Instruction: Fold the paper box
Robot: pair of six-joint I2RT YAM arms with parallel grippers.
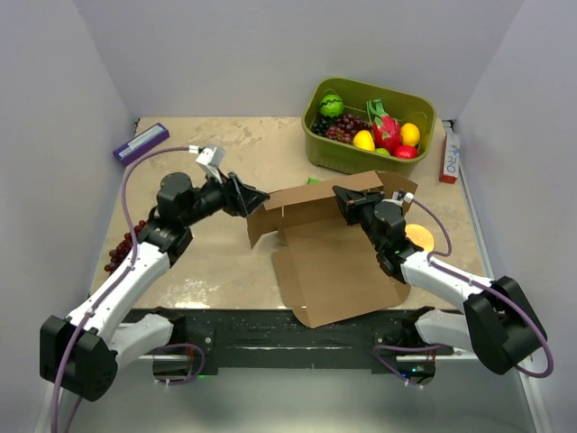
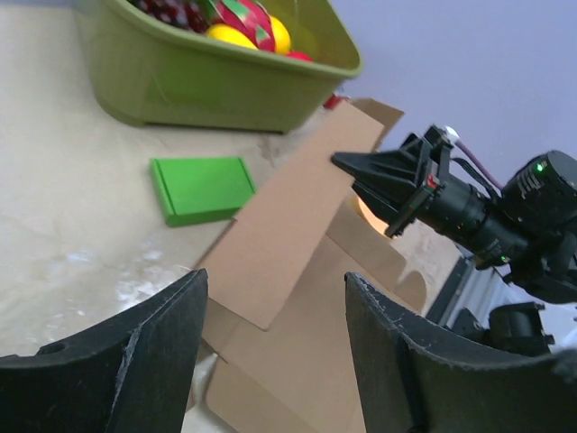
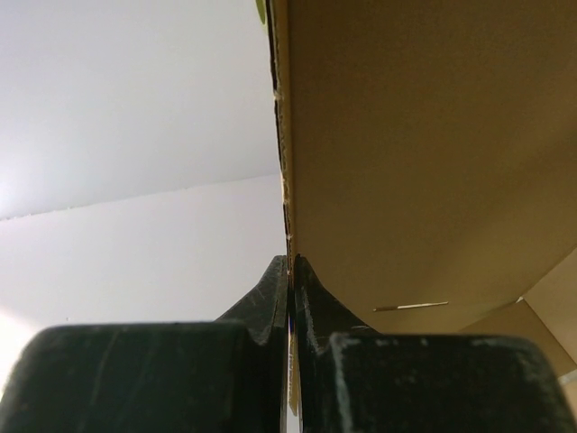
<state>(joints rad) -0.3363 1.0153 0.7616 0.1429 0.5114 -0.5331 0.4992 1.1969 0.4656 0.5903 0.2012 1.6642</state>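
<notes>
The paper box (image 1: 334, 262) is a brown cardboard sheet lying open on the table, with its long back panel raised upright. My right gripper (image 1: 343, 200) is shut on the top edge of that raised panel. In the right wrist view its jaws (image 3: 290, 266) pinch the thin cardboard edge (image 3: 424, 153). My left gripper (image 1: 255, 200) is open at the panel's left end, beside the folded side flap. In the left wrist view the cardboard (image 2: 297, 207) lies beyond the spread fingers (image 2: 153, 343), and the gripper (image 2: 275, 334) holds nothing. The right gripper (image 2: 347, 162) shows there too.
An olive-green bin (image 1: 335, 155) of fruit stands behind the box. A small flat green box (image 2: 200, 188) lies between them. A purple box (image 1: 140, 142) is at the back left, dark grapes (image 1: 117, 248) at the left edge, a red-white carton (image 1: 449, 153) at the right, an orange disc (image 1: 420, 236).
</notes>
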